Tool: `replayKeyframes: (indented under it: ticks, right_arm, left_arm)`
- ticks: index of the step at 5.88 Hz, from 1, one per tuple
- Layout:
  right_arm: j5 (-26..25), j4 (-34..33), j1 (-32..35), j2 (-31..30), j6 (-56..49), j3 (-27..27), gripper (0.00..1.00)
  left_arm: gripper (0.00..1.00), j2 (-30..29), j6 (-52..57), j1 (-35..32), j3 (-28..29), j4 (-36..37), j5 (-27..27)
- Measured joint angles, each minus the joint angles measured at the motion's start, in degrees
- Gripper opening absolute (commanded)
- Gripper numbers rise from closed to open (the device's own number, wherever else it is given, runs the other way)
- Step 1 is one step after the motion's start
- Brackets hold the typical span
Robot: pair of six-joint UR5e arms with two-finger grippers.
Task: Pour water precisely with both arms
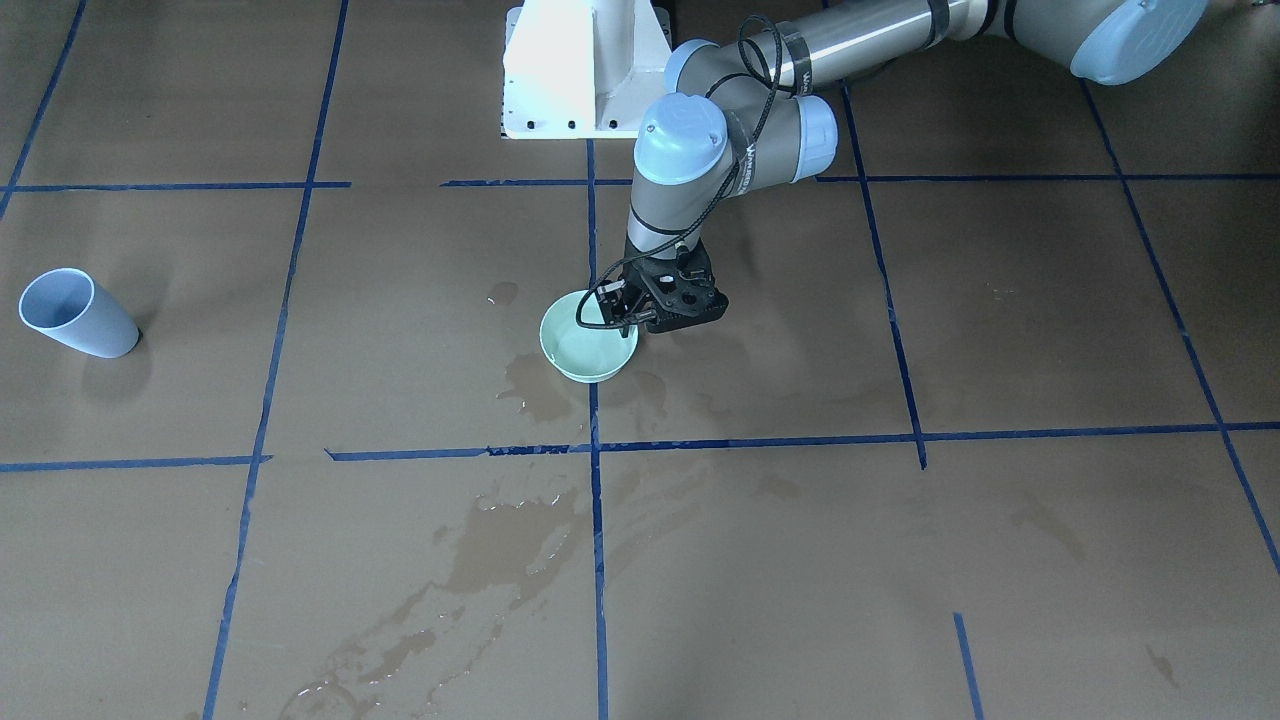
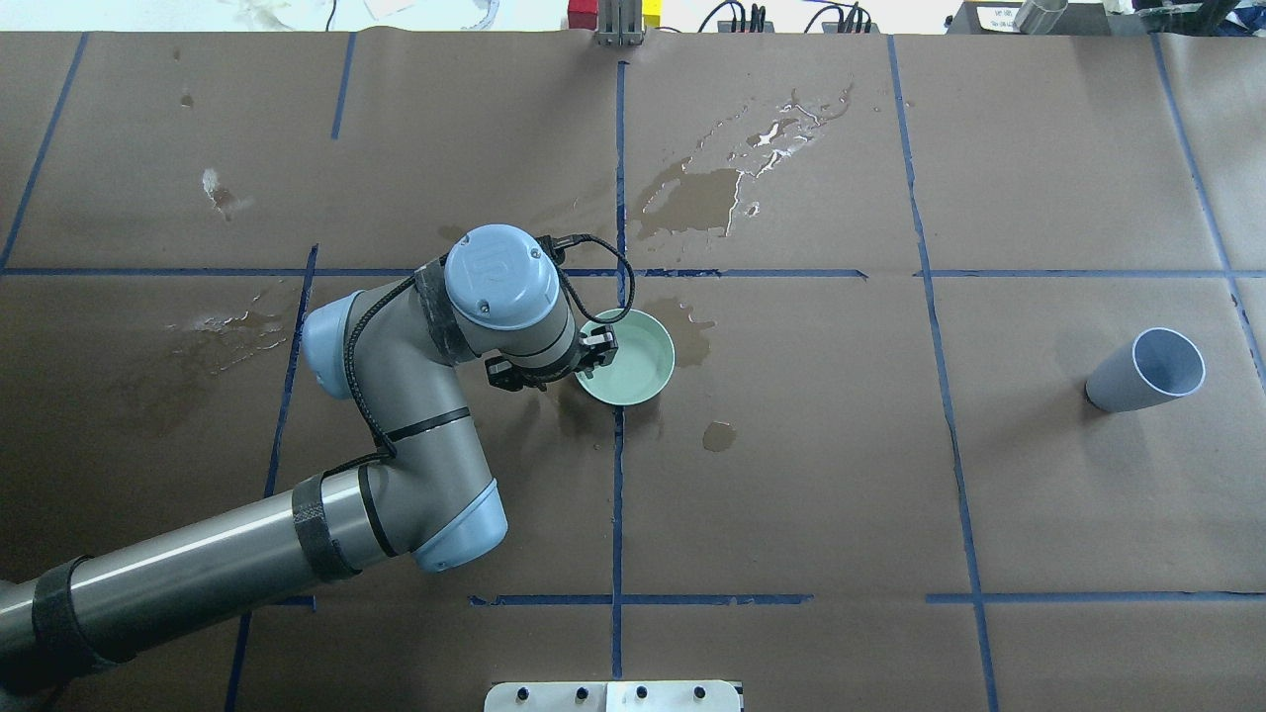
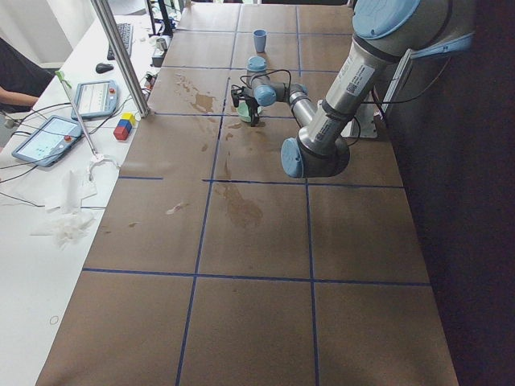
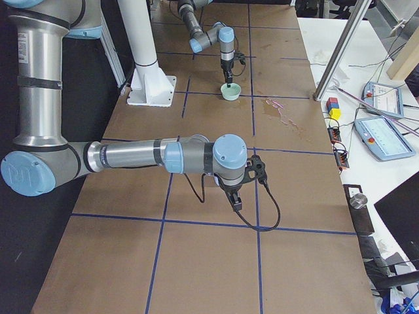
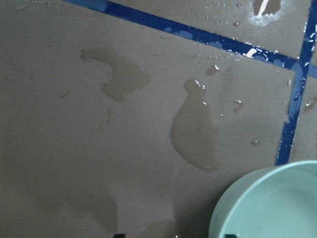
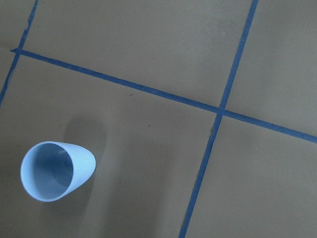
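Reaching in from the robot's left side, the left arm (image 2: 396,396) is bending its wrist straight down over the middle of the brown-papered counter (image 2: 1039,475). The left tool (image 1: 625,315) is hanging at the rim of a mint-green bowl (image 2: 643,361), on the side of the bowl nearer that arm. In the left wrist view two fingertips (image 5: 119,235) are just peeking in at the bottom edge, set well apart, one outside the bowl wall and one over the rim. So the jaws are standing wide, straddling the rim and not clamping it. The bowl is sitting upright across a blue tape line (image 2: 617,494), with dark wet smears (image 2: 692,198) on the paper around it. The water (image 2: 791,124) is lying spilled on the paper beyond the bowl, toward the operators' edge, glinting in white streaks. The bowl's inside is showing a faint sheen; whether any is pooling there I cannot tell. The right arm (image 4: 131,157) is showing only in the exterior right view, stretched low over the counter, with the right tool (image 4: 234,199) pointing down at the paper. How far its jaws are parted cannot be told. Its wrist camera is looking down on a pale blue cup (image 6: 52,171), which is standing mouth up near the robot's right end, well apart from the bowl.
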Motion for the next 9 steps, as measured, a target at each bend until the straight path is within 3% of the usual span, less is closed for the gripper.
replayKeyframes:
  ticks: [2, 4, 6, 9]
  right_arm:
    - [-0.34, -0.01, 0.86, -0.32, -0.14, 0.03, 1.0]
    - [-0.63, 0.07, 1.09, -0.33, -0.18, 0.04, 1.0]
    - [-1.13, 0.09, 1.14, -0.29, -0.15, 0.04, 1.0]
    - [-1.33, 0.18, 1.14, -0.16, -0.14, 0.04, 1.0]
  left_arm:
    - [0.08, -0.18, -0.06, 0.11, 0.05, -0.7, -0.33]
    - [0.01, -0.05, -0.03, 0.0, -0.05, -1.56, -0.39]
    - [0.0, 0.67, 0.04, -1.72, -0.82, -3.0, -1.44]
    - [0.0, 9.59, 0.98, -6.26, -5.97, -9.96, -8.8]
